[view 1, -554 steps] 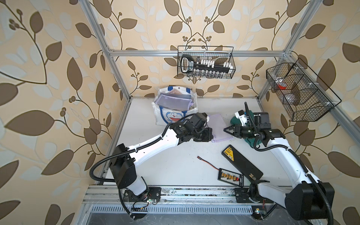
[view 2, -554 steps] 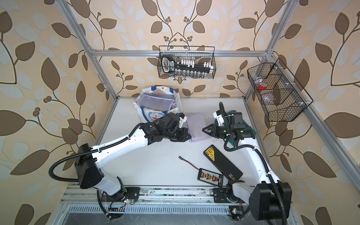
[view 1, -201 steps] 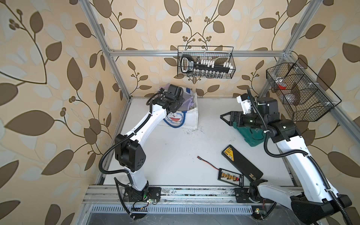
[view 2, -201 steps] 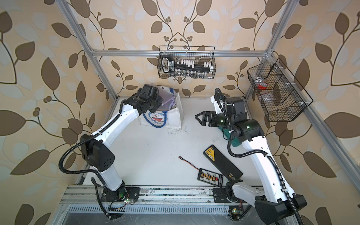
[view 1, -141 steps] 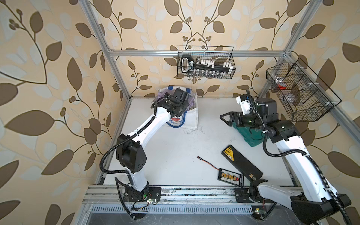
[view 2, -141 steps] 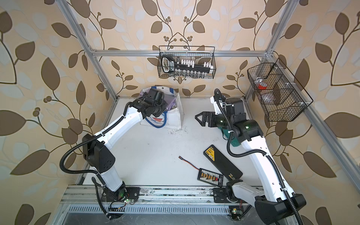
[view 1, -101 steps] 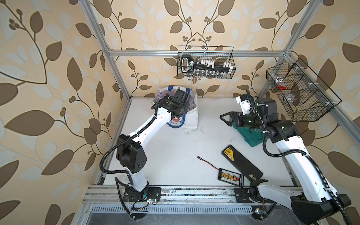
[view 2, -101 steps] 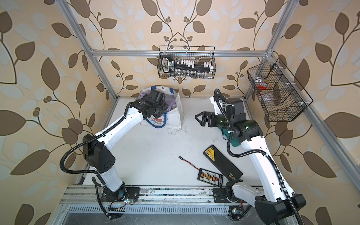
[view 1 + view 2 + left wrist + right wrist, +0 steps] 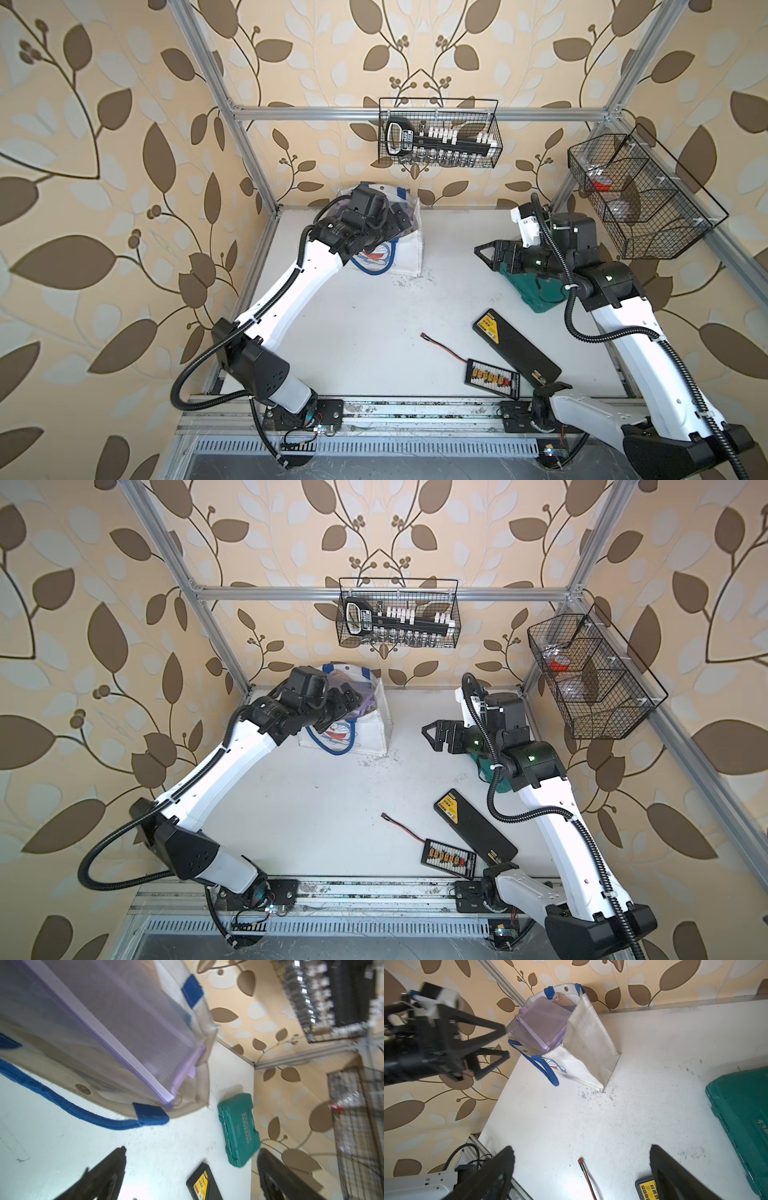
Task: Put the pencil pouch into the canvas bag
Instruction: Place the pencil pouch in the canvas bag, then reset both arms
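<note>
The canvas bag [image 9: 405, 253] [image 9: 370, 733] stands at the back left of the table, white with blue handles. The pencil pouch [image 9: 542, 1022] [image 9: 124, 1012], translucent purple, sits tilted inside the bag's open mouth, and a top view shows only part of it [image 9: 365, 702]. My left gripper [image 9: 401, 218] [image 9: 506, 1043] [image 9: 192, 1150] hovers at the bag's rim, open, holding nothing. My right gripper [image 9: 484, 257] [image 9: 430, 737] [image 9: 581, 1148] hangs open and empty above the table to the right, pointing toward the bag [image 9: 587, 1043].
A green tool case [image 9: 536, 286] [image 9: 741, 1109] lies under the right arm. A black case with a yellow label [image 9: 515, 349], a black connector board [image 9: 492, 378] and a red-black wire [image 9: 440, 347] lie near the front. Wire baskets [image 9: 440, 137] [image 9: 636, 195] hang on the walls.
My left gripper carried the pouch from mid-table to the bag, then opened within the last second and let it go into the bag. The right arm lifted earlier and is still moving.
</note>
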Robot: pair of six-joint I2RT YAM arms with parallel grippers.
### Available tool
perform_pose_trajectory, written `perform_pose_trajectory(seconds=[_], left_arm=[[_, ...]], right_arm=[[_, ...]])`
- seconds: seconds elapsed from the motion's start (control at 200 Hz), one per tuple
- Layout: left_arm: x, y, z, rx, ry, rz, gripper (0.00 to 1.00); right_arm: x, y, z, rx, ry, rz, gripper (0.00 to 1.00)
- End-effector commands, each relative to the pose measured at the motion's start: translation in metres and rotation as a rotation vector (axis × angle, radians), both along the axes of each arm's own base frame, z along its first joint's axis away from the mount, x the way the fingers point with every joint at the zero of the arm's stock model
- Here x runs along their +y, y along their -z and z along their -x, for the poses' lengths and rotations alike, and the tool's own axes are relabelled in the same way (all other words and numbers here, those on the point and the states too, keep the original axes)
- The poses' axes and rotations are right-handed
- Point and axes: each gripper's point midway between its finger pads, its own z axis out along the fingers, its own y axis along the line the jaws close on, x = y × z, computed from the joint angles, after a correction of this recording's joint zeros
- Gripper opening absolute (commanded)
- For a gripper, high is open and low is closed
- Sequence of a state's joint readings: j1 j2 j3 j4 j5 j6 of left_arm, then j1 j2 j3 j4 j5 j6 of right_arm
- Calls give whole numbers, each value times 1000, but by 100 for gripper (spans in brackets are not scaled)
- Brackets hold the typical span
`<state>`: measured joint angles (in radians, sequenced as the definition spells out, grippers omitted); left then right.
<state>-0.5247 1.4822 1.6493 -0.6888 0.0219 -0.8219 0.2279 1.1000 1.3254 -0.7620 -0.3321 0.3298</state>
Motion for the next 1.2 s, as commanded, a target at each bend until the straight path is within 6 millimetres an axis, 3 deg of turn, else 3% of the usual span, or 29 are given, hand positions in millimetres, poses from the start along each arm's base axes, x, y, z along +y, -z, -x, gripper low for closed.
perform_pose_trajectory(seconds=[0.0,0.135,0.24,0.295,0.425,0.525,0.645,0.815,0.935,1.065,1.195], left_arm=[[14,-21,52,-119,190,-111,99],[77,4,97,-167,99,-292,99],[130,38,128,-156,-42,-402,99],[156,53,138,-163,-153,-433,99],[188,85,144,-184,-267,-539,99],[211,106,142,-184,-363,-669,99],[235,116,135,-217,-489,-819,99],[237,136,110,-262,-520,-922,99],[239,150,89,-271,-550,-937,99],[238,164,58,-321,-527,-901,99],[255,182,32,-308,-574,-848,99]], right_arm=[[-23,14,-4,1,103,36,100],[-59,32,-8,-41,228,59,100],[-102,51,-13,-120,481,73,100],[-127,64,-11,-161,619,52,100],[-162,95,-7,-259,757,71,100],[-163,113,-11,-330,689,136,100],[-164,136,-17,-368,627,258,100],[-165,154,-24,-440,610,296,100],[-154,170,-37,-447,538,292,100],[-166,178,-44,-482,589,276,100],[-167,193,-57,-475,580,257,100]])
